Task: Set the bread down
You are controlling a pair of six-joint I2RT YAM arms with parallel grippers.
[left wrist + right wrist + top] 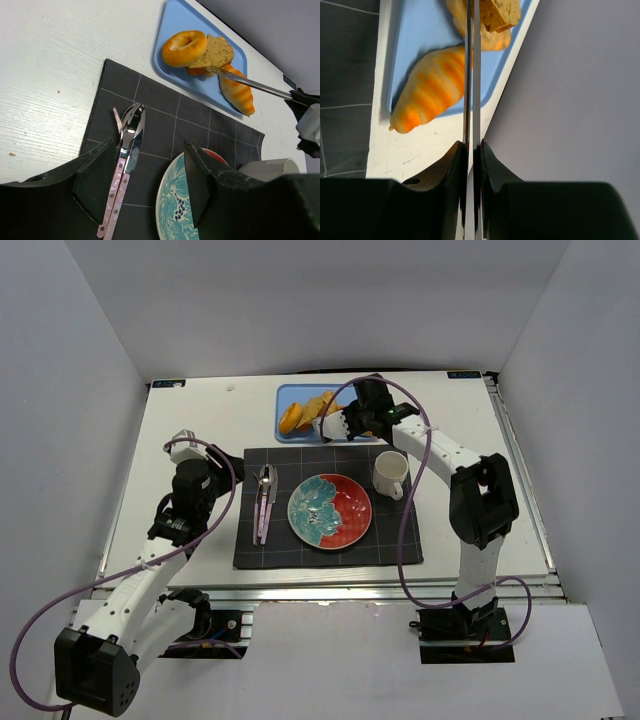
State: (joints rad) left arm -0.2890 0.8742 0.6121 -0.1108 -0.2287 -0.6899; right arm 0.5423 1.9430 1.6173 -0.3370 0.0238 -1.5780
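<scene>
Right pincer (472,150): closed on the handles of metal tongs (476,75). Its two black fingers press the blades together until only a thin slit shows between them. In the right wrist view the blades run straight up from the fingers, pass over the croissant (432,90), and end at the bread slice (497,12) at the top edge.

In the left wrist view the tong tips meet the lower edge of the slice (215,50). Whether they pinch the slice or only touch it cannot be told. The slice is on the blue tray (175,20), leaning against the donut (184,47), with the croissant (237,92) just beside it on the same tray. The tray sits at the far side of the bench (50,65), just beyond the far edge of the dark mat (160,110).

Left pincer (147,180): open, with a wide gap between the fingers and nothing in it. It hangs at the left edge of the mat, just left of the spoon (135,125) and fork (116,117), which lie side by side.

The plate (330,510), teal and red, rests at the mat's centre, with the white mug (391,473) just beside its right rim. In the top view the right arm reaches past the far side of the mug towards the tray (285,395), and the left arm stands over the bench at the mat's left edge.
</scene>
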